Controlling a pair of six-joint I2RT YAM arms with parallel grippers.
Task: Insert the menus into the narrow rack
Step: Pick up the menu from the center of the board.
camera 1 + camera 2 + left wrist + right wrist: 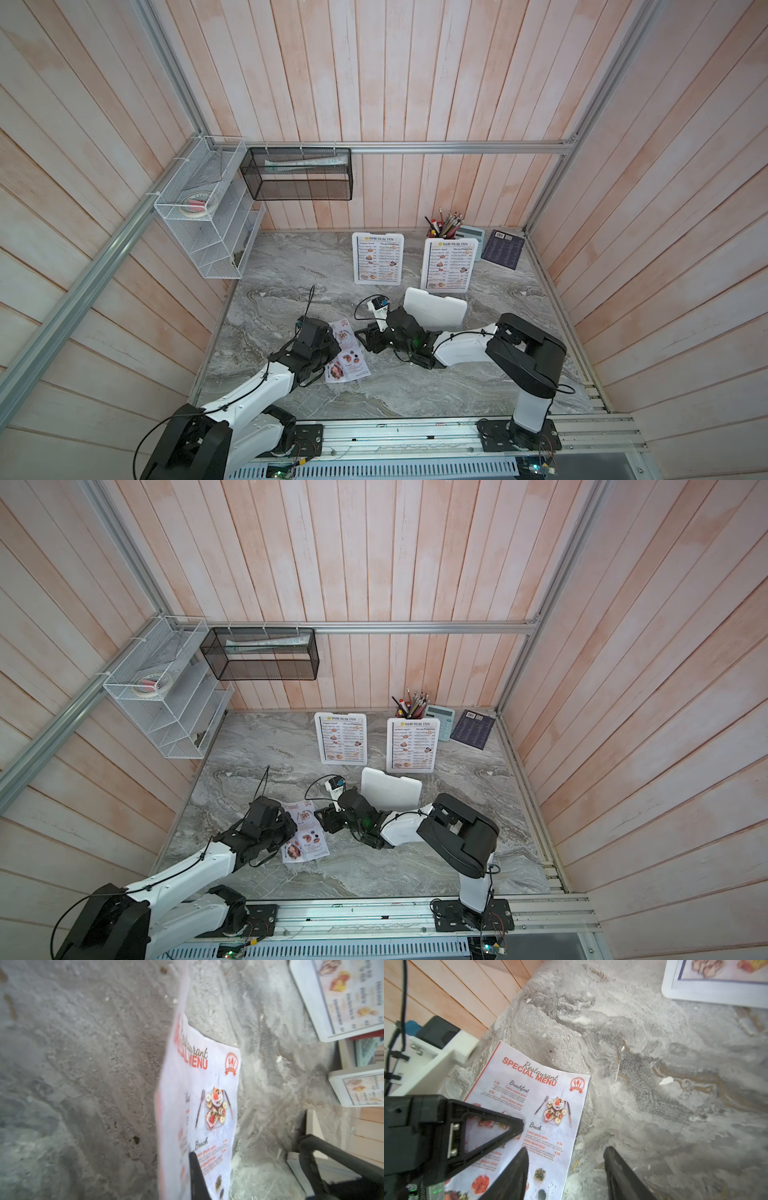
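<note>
Left gripper [332,351] sits low on the marble table [415,386], lower centre of a top view, right on the left edge of the Special Menu [348,358]. Its jaws are closed all the way. On the left wrist view I see only one finger [197,1176], lying across the printed face near the "Bruch" heading. The sheet's edge curls up off the table beside it and hides the other finger, so I read it as pinching that edge. The rest of the sheet lies face up on the table, slightly skewed.

Right gripper [566,1149] is roughly half open with nothing in it. One finger hangs over the right margin of the Special Menu, the other over bare marble. The tips don't touch the surface. In both top views it faces the left gripper from the right, close by, with the sheet between them.

Left DIM SUM INN menu [377,258] and right DIM SUM INN menu [449,264] stand side by side, upper centre of the table, well apart from both grippers. A plain white board [434,309] tilts just below the right one, near the right arm's wrist.

Black mesh rack [299,174] hangs on the back-wall rail, upper left of centre, with a pale sheet in its top part. White wire rack [203,208] hangs on the left wall beside it. Pen cup [446,222], calculator [473,237] and dark purple booklet [503,249] sit in the table's upper right corner.
</note>
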